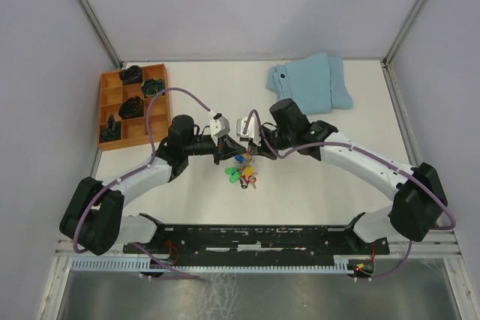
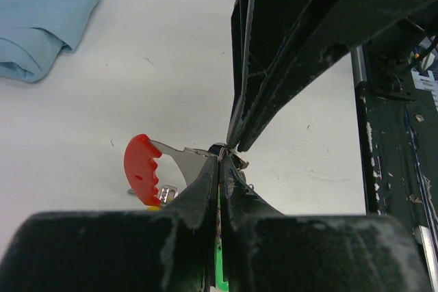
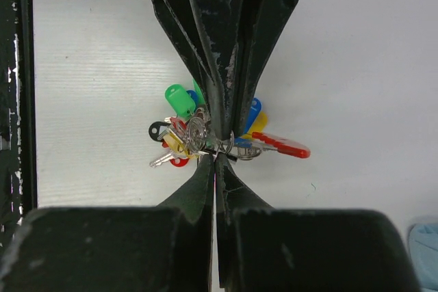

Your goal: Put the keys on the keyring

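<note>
From above, both arms reached in to the middle of the counter (image 1: 337, 185). The left gripper (image 1: 231, 157) and the right gripper (image 1: 247, 155) met tip to tip there. The keys (image 1: 241, 174) spread as a bright bunch just on the near-edge side of the tips. An orange tray (image 1: 103, 110) holding dark lumps (image 1: 132, 75) sat at the far left corner. A folded blue cloth (image 1: 311, 84) lay by the far edge, toward the right corner.

In the left wrist view, the left gripper (image 2: 219, 165) had its fingers pressed fully together. The grey metal end of the keyring (image 2: 142, 169) ran into their tips, and its red curved part stuck out to the side above the counter. The right gripper (image 2: 234, 143) came in from the opposite side, also fully closed, its tips touching the same spot. A bit of yellow showed under the keyring.

In the right wrist view, the right gripper (image 3: 216, 162) was clamped tight with no gap at the knot of wire and metal. Which piece it pinched could not be told. The left gripper (image 3: 222, 131) closed in from the opposite side. Green, blue, yellow and red key heads fanned out on both sides of the fingers, and the red part of the keyring (image 3: 287, 148) pointed away from them.
</note>
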Robot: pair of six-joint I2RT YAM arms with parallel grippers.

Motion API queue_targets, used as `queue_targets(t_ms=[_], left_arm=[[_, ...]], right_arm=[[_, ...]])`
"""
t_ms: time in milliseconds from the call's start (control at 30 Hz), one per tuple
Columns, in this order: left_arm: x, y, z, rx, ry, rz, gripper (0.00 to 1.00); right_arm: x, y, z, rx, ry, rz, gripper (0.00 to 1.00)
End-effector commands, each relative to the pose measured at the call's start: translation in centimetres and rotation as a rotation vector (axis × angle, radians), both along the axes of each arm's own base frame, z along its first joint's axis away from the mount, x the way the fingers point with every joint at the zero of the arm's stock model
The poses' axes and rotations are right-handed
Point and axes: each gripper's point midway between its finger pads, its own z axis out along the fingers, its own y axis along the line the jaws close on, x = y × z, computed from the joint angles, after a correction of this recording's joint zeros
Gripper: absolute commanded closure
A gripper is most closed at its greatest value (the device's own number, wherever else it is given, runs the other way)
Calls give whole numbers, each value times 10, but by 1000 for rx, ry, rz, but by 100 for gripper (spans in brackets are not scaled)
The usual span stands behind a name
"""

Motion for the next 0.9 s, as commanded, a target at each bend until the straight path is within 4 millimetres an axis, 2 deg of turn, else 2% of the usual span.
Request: queue_targets(t_ms=[0,133,233,333,500,633,733,867], left_arm=[[19,-3,29,-69,-75,72,97],[20,-2,36,-101,-89,89,97],[18,-2,39,-125,-92,90,97],[17,-2,40,-133,-97,89,97],[17,0,34,-103,-118,90,97],[17,2,27,-75,-123,90,82],[14,2,25,-69,-132,64,72],[3,-1,23,-69,-131,-7,67]], right_arm=[[0,5,-5,27,-15,-30,99],[2,6,-13,28,-11,-47,99],[3,11,-13,59,-12,-52,99],[7,15,-6,86,-30,-57,99],[15,9,13,74,-103,-73,99],[13,8,31,63,-127,-39,99],[9,8,38,53,-122,-8,99],[6,11,42,57,-108,19,99]])
